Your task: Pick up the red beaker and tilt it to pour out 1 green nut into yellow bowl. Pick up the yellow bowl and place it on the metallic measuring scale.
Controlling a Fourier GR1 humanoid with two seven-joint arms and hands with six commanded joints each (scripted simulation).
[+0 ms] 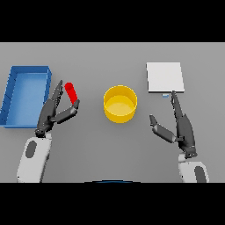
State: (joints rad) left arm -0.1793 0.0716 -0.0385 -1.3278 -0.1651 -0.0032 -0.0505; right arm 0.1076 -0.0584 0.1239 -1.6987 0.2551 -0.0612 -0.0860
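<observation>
The red beaker (70,92) stands on the table left of centre, between the fingers and thumb of my left hand (52,112). The fingers are straight on its left and the thumb reaches toward its base on the right; I cannot tell if they touch it. The yellow bowl (120,103) sits at the table's middle, and I see no nut in it. The metallic measuring scale (165,77) lies flat at the back right. My right hand (181,124) is open, between the bowl and the scale's near edge, touching neither. No green nut is visible.
A blue tray (14,88) rests at the far left, close beside my left hand. Grey table surface surrounds the bowl on all sides.
</observation>
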